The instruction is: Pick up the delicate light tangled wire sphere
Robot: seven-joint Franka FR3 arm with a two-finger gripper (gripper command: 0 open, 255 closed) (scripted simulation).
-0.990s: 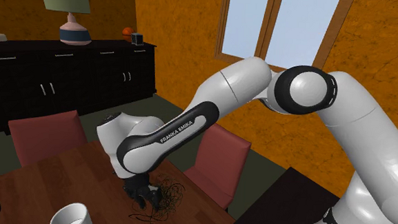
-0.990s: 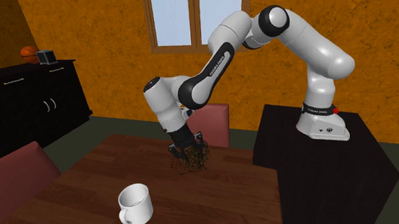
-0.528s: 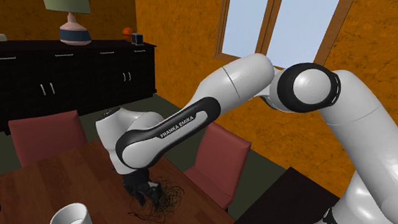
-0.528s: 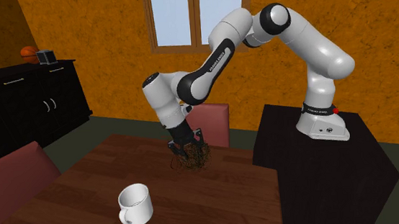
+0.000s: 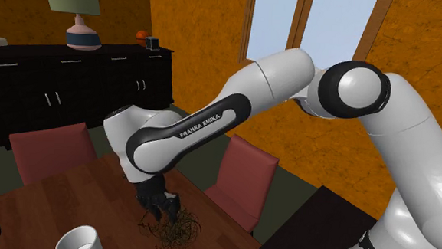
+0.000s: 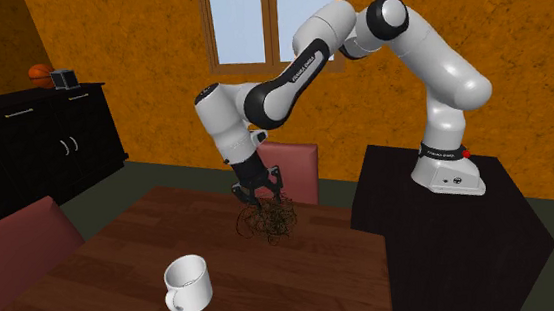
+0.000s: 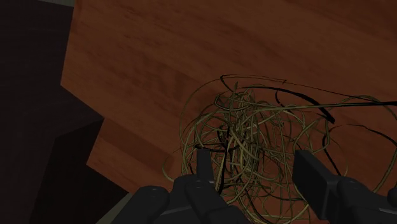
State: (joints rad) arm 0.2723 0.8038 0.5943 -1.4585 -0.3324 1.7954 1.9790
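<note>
Higher than before, the pincer (image 6: 259, 194) stands apart above the wire sphere (image 6: 269, 221) (strands threading the gap).

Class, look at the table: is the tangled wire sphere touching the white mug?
Apart. The second exterior view shows a stretch of bare wooden table between the wire sphere and the white mug.

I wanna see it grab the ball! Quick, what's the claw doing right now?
Claw: open, fingers apart around the wire ball, not holding it.
</note>
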